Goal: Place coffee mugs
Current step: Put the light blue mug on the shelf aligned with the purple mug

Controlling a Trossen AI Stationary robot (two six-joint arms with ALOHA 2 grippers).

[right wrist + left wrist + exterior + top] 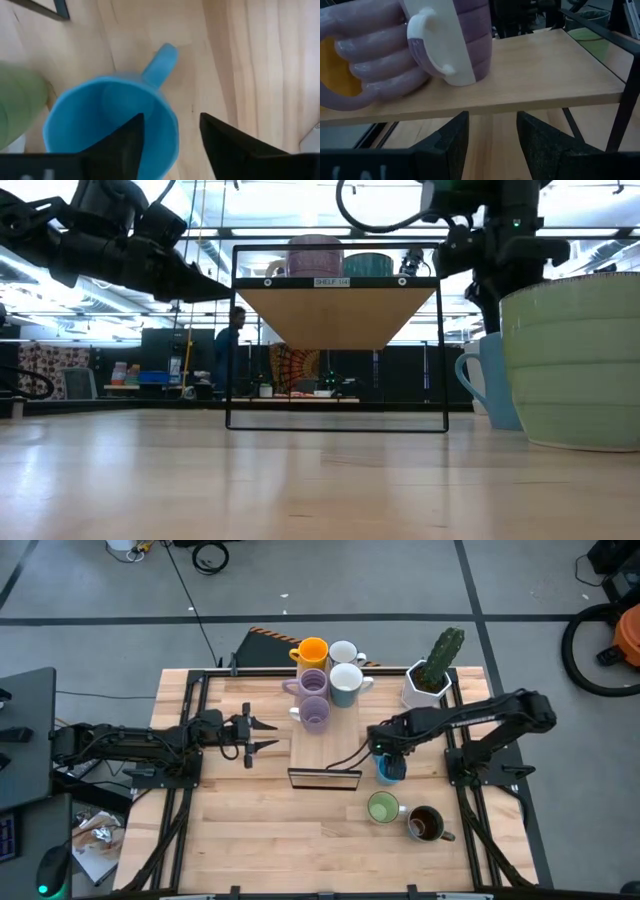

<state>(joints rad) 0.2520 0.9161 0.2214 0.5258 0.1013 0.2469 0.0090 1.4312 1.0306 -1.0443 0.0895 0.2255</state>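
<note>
A small white label (pixel 333 281) at the middle of the shelf board's (pixel 240 340) black front edge reads roughly "SHELF 1/4"; its last characters are unclear.

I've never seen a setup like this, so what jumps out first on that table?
A cluster of colourful mugs crowds the far end of a small wooden shelf at mid-table. Right of the shelf, the right gripper straddles the rim of a blue mug, while the left gripper waits, open, on the shelf's other side.
</note>
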